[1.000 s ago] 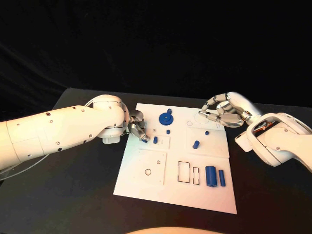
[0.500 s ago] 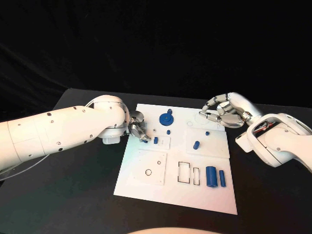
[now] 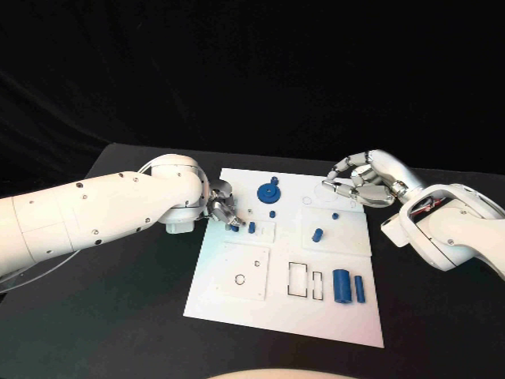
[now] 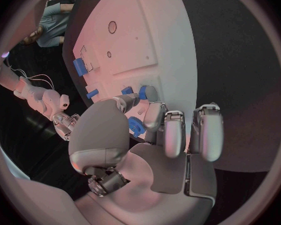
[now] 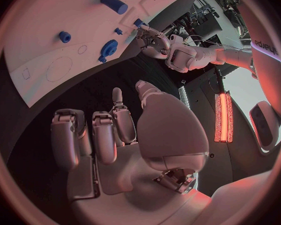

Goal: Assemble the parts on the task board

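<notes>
Head view: white task board [image 3: 252, 272] flat on black table [image 3: 116, 316], long side running away from robot. Left hand [image 3: 221, 209] at board's left edge, fingertips down beside small blue peg [image 3: 252, 227]; a blue bit visible at fingertips [image 3: 234, 227]. Left wrist view: left hand [image 4: 153, 130] with thumb and one finger closed round a small blue part [image 4: 137, 127], remaining fingers [image 4: 206, 135] extended side by side over dark table past board edge. Right hand [image 3: 360, 180] raised over board's far right corner, fingers curled inward, nothing seen in them; right wrist view confirms curled fingers [image 5: 93, 135] and empty palm, apart from board. On board: blue gear [image 3: 270, 190] near far edge, small blue stud [image 3: 273, 213] just below it, another small stud [image 3: 334, 215] to the right, short blue cylinder [image 3: 317, 234] slightly tilted at mid right. Nearer robot: outlined rectangular slots [image 3: 306, 282], with large blue cylinder [image 3: 340, 285] and slimmer blue bar [image 3: 358, 289] lying side by side just right of them. Small round hole [image 3: 240, 279] on left half of board.
</notes>
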Available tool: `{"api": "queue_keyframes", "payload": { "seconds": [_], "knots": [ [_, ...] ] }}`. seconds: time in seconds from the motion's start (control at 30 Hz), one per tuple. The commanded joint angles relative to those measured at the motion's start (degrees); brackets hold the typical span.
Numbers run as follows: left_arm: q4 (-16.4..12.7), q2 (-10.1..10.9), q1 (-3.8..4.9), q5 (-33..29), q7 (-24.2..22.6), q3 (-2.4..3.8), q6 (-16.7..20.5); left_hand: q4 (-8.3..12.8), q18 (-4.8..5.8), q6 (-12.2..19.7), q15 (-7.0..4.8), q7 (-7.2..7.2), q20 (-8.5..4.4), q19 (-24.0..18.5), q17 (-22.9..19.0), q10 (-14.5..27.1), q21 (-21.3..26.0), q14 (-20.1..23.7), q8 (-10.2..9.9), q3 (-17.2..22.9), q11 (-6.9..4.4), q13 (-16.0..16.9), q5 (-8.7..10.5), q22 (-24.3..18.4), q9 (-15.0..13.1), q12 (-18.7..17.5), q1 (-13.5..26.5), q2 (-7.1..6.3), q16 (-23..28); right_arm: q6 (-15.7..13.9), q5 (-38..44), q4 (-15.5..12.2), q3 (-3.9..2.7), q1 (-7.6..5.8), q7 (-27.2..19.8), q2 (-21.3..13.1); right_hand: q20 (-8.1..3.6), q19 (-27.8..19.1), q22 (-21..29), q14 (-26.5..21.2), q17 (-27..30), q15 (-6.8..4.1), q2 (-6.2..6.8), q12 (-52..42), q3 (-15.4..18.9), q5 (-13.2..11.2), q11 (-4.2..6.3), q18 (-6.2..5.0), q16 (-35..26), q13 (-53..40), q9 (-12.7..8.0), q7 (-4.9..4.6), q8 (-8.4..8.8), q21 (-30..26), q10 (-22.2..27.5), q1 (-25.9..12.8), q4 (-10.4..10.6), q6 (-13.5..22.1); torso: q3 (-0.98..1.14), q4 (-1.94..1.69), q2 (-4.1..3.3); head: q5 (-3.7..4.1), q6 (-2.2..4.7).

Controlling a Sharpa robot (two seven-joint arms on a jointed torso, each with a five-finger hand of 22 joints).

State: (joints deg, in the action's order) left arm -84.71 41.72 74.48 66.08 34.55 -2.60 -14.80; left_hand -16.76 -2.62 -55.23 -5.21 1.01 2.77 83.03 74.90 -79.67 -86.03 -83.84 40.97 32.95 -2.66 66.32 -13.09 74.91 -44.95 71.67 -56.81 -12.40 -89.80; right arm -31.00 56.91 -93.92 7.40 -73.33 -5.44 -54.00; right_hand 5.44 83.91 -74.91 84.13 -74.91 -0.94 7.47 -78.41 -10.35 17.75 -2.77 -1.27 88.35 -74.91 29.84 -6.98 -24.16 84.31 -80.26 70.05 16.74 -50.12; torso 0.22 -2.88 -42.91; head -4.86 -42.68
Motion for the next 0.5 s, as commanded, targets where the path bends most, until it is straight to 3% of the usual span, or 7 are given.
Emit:
{"api": "queue_keyframes", "payload": {
  "seconds": [0.03, 0.5],
  "knots": [
    [0.0, -0.2, -0.23, -0.6, 0.2, -0.15, -1.0, 0.0, 0.54, -0.3, -0.21, 0.17, 0.07, 0.3, 15.1, -0.3, -0.2, -6.2, 0.0, -0.4, 0.08, 0.1, 0.07, 7.1, 0.1, 0.2, 0.5, 0.06, -0.2, 0.1, 0.1, 0.0, 0.0, 0.05, -0.4, 0.0, -0.44, 2.1, -11.3, 4.7, -10.2, -0.34, 0.11, 0.4, 0.3, 0.3, 0.19, -0.36, -0.3, -3.2, 0.1, -0.05, -0.4, -0.3, 0.2, -0.7, 0.1, 0.3, 0.0, -0.03, 0.01, 0.0, -0.08],
    [-0.1, -0.2, -0.23, -0.8, 0.1, -0.15, -0.5, 0.0, 0.57, -0.4, -0.19, 0.18, 0.03, 0.4, 15.1, -0.3, -0.2, -6.2, 0.1, -2.5, 0.1, 0.1, 0.17, 7.3, 0.1, 0.2, 1.3, -0.08, -0.2, 0.1, 0.1, 0.0, 0.0, 0.06, -0.5, 0.1, -0.44, 2.1, -11.3, 4.7, -10.2, -0.34, 0.08, 0.4, 0.3, 0.3, 0.19, -0.36, -0.3, -3.2, 0.1, -0.05, -0.41, -0.3, 0.2, -0.8, 0.1, 0.3, -0.03, -0.02, 0.03, 0.03, -0.09]
  ]
}}
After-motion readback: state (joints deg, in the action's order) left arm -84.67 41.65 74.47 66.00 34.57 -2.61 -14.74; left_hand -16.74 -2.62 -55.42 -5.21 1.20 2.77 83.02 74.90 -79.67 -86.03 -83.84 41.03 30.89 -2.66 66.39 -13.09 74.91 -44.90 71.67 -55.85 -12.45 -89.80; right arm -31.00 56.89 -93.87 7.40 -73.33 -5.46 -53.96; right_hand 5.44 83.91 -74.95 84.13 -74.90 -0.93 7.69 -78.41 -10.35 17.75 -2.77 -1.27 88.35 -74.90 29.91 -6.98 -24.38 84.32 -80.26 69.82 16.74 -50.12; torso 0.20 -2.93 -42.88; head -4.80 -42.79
